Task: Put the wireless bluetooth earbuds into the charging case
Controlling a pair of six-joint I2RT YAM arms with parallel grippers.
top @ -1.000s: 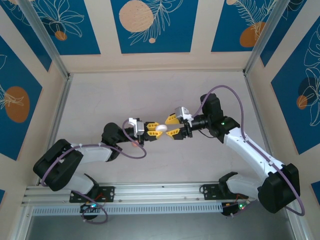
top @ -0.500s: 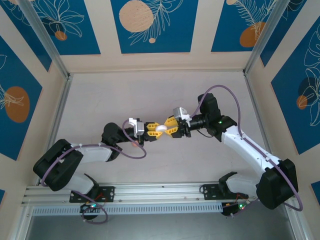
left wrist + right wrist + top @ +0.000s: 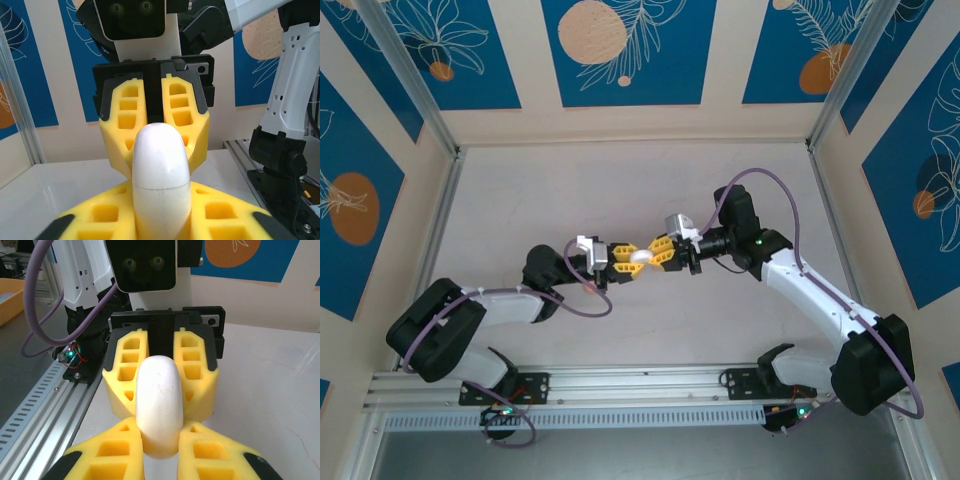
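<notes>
Pale tabletop (image 3: 620, 180), centre: charging case (image 3: 641, 257) gripped from 9 o'clock by left gripper (image 3: 631, 258), from 3 o'clock by right gripper (image 3: 652, 256); both clenched.

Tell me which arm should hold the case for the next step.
Right, arguably: right claw is shut squarely on the charging case; left claw grips the opposite end near its seam.

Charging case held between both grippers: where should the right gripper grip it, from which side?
Its end away from the left gripper, approached end-on from the right. The charging case is a slim rounded pebble lying lengthwise between the grippers, so the right gripper pinches across its narrow width.
</notes>
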